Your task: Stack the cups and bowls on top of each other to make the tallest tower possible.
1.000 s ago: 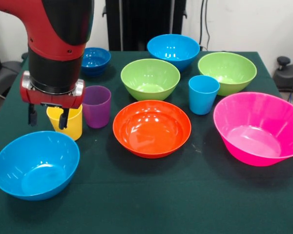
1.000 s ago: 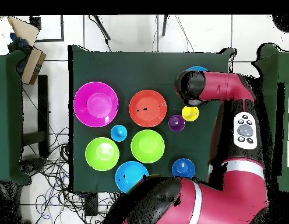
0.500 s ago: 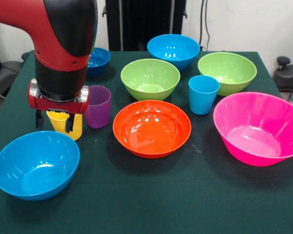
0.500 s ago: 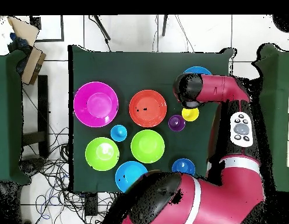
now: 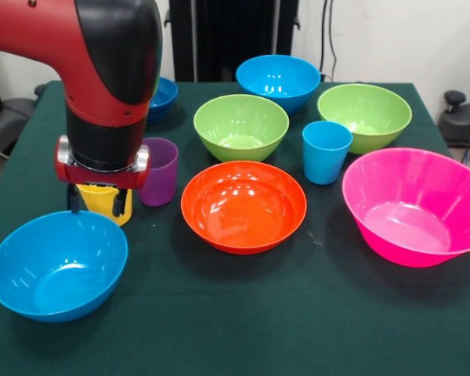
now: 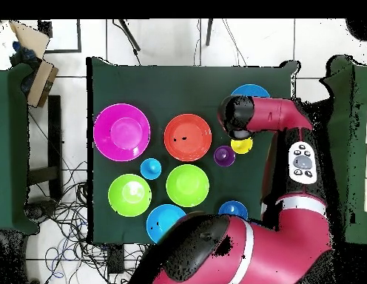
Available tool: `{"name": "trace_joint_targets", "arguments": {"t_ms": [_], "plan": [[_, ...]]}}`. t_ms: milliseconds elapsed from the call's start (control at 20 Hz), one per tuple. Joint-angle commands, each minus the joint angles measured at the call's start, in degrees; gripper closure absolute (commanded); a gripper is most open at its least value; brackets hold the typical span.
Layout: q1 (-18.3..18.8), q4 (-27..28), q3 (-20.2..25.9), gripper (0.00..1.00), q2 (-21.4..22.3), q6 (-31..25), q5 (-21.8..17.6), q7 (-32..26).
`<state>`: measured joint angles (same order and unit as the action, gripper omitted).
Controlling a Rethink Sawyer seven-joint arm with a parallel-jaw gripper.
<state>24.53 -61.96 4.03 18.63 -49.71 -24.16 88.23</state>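
Observation:
My gripper (image 5: 96, 202) is open and low in front of the yellow cup (image 5: 102, 199), one finger at the cup's left side and the other in front of its right part. Touching distance to the right stands the purple cup (image 5: 160, 168). The light blue cup (image 5: 326, 151) stands upright between the orange bowl (image 5: 244, 205) and the pink bowl (image 5: 413, 205). A light blue bowl (image 5: 57, 264) lies just in front of my gripper. From overhead the arm's head hides the gripper and part of the yellow cup (image 6: 242, 145).
Two lime green bowls (image 5: 240, 125) (image 5: 364, 116) sit behind the orange one, with another light blue bowl (image 5: 278, 81) at the far edge. A small dark blue bowl (image 5: 163, 95) is half hidden behind the arm. Every bowl stands alone, open side up.
The arm has shifted right in the front view and come down. The open fingers, earlier left of and above the yellow cup, are now in front of it.

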Motion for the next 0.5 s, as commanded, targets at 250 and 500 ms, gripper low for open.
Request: {"name": "trace_joint_targets", "arguments": {"t_ms": [250,500], "plan": [[-2.54,-3.21,3.26,0.00,-1.55,3.61,-2.41,-1.48],[-3.32,-2.87,2.78,0.00,-2.10,3.97,-2.74,-0.96]]}}
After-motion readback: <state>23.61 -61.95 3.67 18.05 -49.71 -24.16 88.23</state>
